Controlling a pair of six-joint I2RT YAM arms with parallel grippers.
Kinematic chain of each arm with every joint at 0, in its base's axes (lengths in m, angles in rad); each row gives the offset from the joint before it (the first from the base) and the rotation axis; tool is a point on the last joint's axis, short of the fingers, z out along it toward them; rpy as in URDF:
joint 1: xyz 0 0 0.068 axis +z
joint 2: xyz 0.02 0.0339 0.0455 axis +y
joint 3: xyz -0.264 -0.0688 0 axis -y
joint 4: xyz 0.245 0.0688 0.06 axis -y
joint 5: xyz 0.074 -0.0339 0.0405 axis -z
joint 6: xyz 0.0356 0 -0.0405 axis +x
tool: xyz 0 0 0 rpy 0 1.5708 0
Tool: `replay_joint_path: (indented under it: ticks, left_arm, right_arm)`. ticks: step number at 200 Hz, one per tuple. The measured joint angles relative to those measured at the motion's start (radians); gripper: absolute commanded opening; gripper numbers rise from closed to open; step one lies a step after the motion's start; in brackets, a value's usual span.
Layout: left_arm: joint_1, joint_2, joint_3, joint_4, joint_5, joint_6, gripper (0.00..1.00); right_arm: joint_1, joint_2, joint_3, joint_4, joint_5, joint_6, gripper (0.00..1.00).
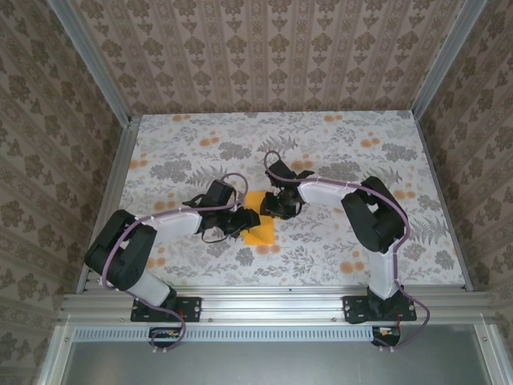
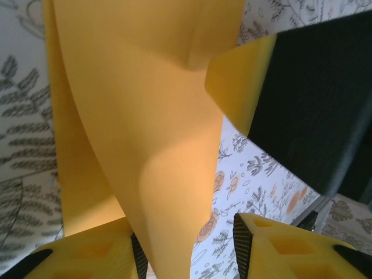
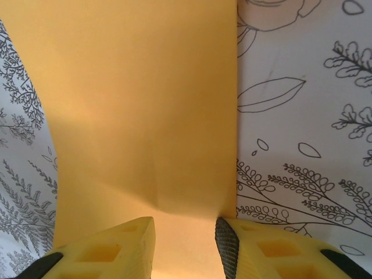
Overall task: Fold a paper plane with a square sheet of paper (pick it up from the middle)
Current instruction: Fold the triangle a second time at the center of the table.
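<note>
Showing the square sheet of paper (image 1: 258,227) near the middle of the floral table (image 1: 353,249), with the left gripper (image 1: 242,222) and right gripper (image 1: 278,206) meeting it from either side. In the left wrist view the sheet (image 2: 145,116) bowed up in a soft curl and ran down between that gripper's fingers (image 2: 87,256). It lay against one pad, with bare table showing beside the other, so the jaws stood part-way apart and clamped nothing. In the right wrist view the sheet (image 3: 145,104) filled the gap of the right gripper (image 3: 185,224), whose jaws also stood part-way apart with no pinch visible.

The paper appeared thin, light and limp (it bent under its own weight). It would probably slide on the table and crease readily. A gentle hold on the raised middle seemed the safest purchase.
</note>
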Motion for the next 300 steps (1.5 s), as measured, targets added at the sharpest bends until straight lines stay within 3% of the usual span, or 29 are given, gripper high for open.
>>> replay_joint_path:
  ticks: [95, 158, 239, 300]
  left_arm:
    - [0.0, 0.046, 0.027, 0.058, 0.018, -0.019, 0.55]
    - [0.0, -0.048, 0.025, -0.012, -0.013, -0.004, 0.54]
    - [-0.009, -0.031, 0.026, -0.007, 0.0, 0.002, 0.51]
    - [-0.021, 0.02, 0.032, 0.03, 0.02, 0.001, 0.47]
  right_arm:
    - [-0.023, 0.0, -0.021, 0.053, -0.067, 0.021, 0.38]
    - [-0.023, -0.002, -0.021, 0.047, -0.055, 0.005, 0.38]
    - [-0.016, -0.033, -0.019, -0.047, 0.066, -0.031, 0.38]
    - [-0.018, -0.033, -0.014, -0.059, 0.066, -0.039, 0.38]
